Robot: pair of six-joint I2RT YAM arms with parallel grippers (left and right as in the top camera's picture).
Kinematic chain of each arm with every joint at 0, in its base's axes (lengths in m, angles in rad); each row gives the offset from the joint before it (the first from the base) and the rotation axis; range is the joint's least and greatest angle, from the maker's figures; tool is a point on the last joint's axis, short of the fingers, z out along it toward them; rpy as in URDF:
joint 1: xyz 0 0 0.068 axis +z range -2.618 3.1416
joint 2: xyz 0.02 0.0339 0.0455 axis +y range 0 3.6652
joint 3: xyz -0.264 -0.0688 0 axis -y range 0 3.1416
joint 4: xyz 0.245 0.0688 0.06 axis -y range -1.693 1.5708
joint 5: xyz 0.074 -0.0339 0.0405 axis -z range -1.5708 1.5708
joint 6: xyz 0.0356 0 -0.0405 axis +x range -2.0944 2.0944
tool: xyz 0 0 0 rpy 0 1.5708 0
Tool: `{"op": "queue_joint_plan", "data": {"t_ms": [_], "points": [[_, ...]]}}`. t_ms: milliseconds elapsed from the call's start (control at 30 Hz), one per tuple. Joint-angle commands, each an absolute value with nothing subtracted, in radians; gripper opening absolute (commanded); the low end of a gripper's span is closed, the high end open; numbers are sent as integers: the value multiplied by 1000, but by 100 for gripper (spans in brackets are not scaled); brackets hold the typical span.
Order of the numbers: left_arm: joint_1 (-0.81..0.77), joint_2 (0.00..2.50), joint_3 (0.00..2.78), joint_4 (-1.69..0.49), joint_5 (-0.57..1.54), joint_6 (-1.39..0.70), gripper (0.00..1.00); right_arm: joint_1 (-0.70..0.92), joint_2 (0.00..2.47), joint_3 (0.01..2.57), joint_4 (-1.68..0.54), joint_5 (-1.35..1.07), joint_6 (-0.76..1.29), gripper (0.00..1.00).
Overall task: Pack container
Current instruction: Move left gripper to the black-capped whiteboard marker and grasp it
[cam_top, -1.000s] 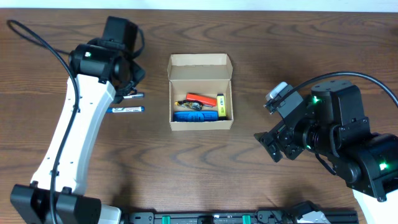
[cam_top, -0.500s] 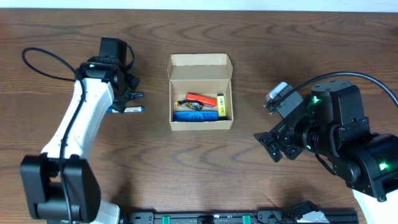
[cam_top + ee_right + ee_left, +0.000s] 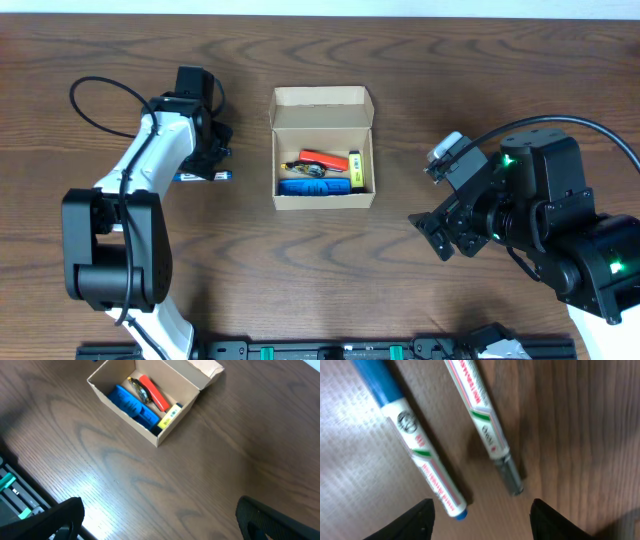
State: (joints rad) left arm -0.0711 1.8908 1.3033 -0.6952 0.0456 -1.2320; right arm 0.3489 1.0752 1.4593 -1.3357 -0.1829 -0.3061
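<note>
The container (image 3: 323, 150) is a tan cardboard box in the middle of the table, its flap lid (image 3: 322, 98) open toward the back. Inside lie a blue item (image 3: 313, 186), a red one (image 3: 322, 157) and a yellow one (image 3: 355, 168). To its left are two markers: a blue-capped one (image 3: 415, 445) and a grey-tipped one (image 3: 485, 425). My left gripper (image 3: 485, 520) hangs open just above them, with the blue marker's end near its left finger (image 3: 420, 520). In the overhead view this gripper (image 3: 210, 155) hides most of one marker. My right gripper (image 3: 160, 525) is wide open and holds nothing, right of the box (image 3: 150, 400).
A black cable (image 3: 100, 95) loops behind the left arm. Dark rails (image 3: 15, 490) run along the table's front edge. Bare wood lies between the box and the right gripper (image 3: 440, 235).
The left arm has folded in toward its base, and its gripper has come down and slightly right over the two markers. The right arm and the box have not moved.
</note>
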Motion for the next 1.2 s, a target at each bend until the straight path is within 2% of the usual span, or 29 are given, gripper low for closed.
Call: {"op": "queue_joint_plan", "data": {"t_ms": [0,733,900,1167], "points": [[-41,1916,1305,-677,46,-1257,60,341,1073,1458,-1337,-184,-303,99],[-20,2042,1430,-713,30,-1235,59,341,1073,1458,-1337,-184,-303,99],[-20,2043,1430,-714,14,-1235,63,341,1073,1458,-1337,-184,-303,99],[-17,2072,1430,-717,25,-1238,63,341,1073,1458,-1337,-184,-303,99]]}}
